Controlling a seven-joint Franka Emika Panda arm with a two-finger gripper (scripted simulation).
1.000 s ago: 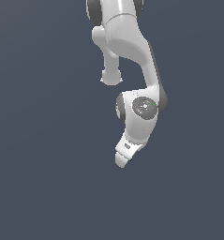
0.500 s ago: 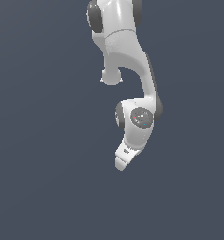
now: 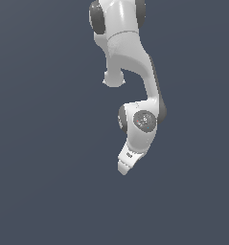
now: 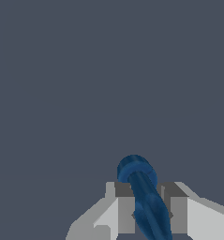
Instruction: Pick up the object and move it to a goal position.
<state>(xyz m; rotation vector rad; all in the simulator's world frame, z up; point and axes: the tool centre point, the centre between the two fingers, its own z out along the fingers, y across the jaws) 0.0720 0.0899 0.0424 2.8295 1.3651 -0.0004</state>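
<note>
In the wrist view a dark blue rounded object sits between my two grey fingers, one finger on each side of it, both pressed against it. My gripper is shut on it. In the exterior view the white arm hangs down from above, and the hand ends low in the middle of the picture; the fingertips and the blue object are hidden behind the hand there.
Only a plain dark grey-blue background surrounds the arm in both views. No table, edge or other object shows.
The arm has swung slightly toward the exterior view's left and its lower end has moved a little; the upper links have shifted with it.
</note>
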